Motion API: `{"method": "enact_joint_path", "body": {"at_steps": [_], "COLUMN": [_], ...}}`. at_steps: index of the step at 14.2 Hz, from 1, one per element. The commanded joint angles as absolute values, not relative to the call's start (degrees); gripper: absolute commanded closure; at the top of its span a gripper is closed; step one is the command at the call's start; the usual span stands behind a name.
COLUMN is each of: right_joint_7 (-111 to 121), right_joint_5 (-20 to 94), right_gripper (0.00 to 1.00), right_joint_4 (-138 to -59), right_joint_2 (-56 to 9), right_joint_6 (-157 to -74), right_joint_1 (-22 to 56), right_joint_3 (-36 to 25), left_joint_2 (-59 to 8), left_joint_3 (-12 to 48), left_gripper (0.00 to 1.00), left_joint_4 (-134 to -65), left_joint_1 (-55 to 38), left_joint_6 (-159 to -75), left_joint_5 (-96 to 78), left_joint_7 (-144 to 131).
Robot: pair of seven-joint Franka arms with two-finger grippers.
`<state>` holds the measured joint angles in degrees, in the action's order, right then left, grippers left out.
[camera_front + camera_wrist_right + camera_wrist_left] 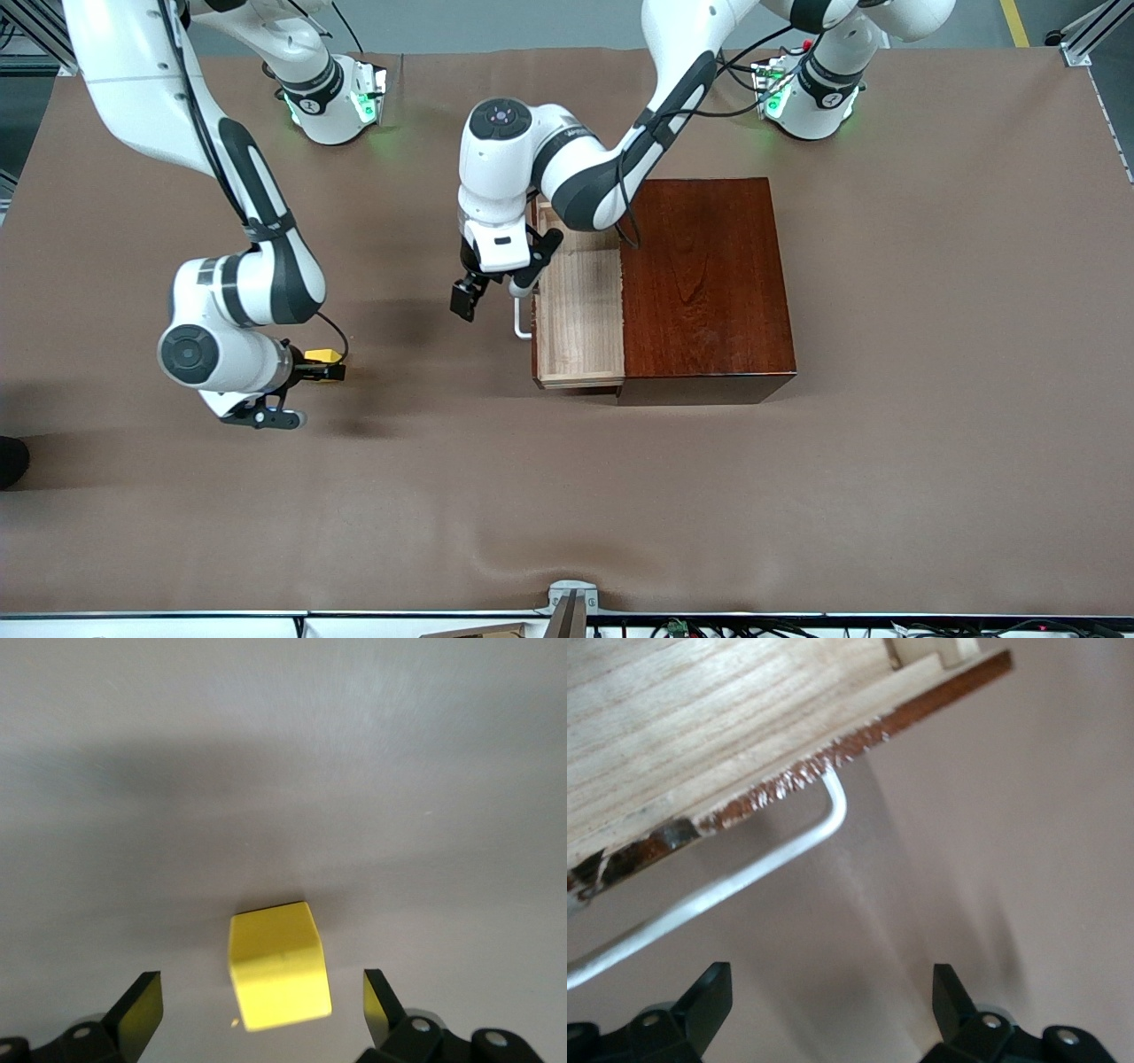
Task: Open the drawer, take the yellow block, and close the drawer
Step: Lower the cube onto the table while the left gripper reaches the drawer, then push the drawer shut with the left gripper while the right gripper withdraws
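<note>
The yellow block [322,356] [277,964] lies on the brown table near the right arm's end. My right gripper [321,364] [261,992] stands open above it, with a gap between the block and each finger. The drawer [578,312] is pulled out of the dark reddish-brown box [704,283] toward the right arm's end, and its pale wooden inside shows nothing in it. Beside its white handle [521,321] [788,855], my left gripper [490,294] [831,979] is open with nothing between its fingers and does not touch the handle.
The brown table [567,496] stretches wide around the box. The left arm's forearm reaches over the box's top and the part of the drawer farthest from the front camera.
</note>
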<state>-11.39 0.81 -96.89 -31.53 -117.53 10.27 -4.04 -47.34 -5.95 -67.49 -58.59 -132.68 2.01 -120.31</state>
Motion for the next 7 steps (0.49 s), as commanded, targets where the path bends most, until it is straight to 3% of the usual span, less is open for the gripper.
{"method": "enact_joint_path", "body": {"at_steps": [1, 7], "right_joint_7": [-9.59, -8.42], "right_joint_5": [0.18, 1.23], "right_gripper": [0.0, 0.0], "right_joint_4": [-89.32, -82.02], "right_joint_2": [-31.11, -29.36], "right_joint_6": [-109.98, -106.52], "right_joint_1": [9.58, 7.92], "right_joint_3": [-3.34, -3.52], "left_joint_2": [-48.96, -50.19], "left_joint_3": [-8.7, -8.7], "left_gripper": [0.0, 0.0], "left_joint_4": [-65.48, -65.83], "left_joint_1": [-61.08, -60.82], "left_joint_6": [-133.42, -128.95], "left_joint_5": [3.16, 2.9], "left_joint_7": [-126.29, -127.88]}}
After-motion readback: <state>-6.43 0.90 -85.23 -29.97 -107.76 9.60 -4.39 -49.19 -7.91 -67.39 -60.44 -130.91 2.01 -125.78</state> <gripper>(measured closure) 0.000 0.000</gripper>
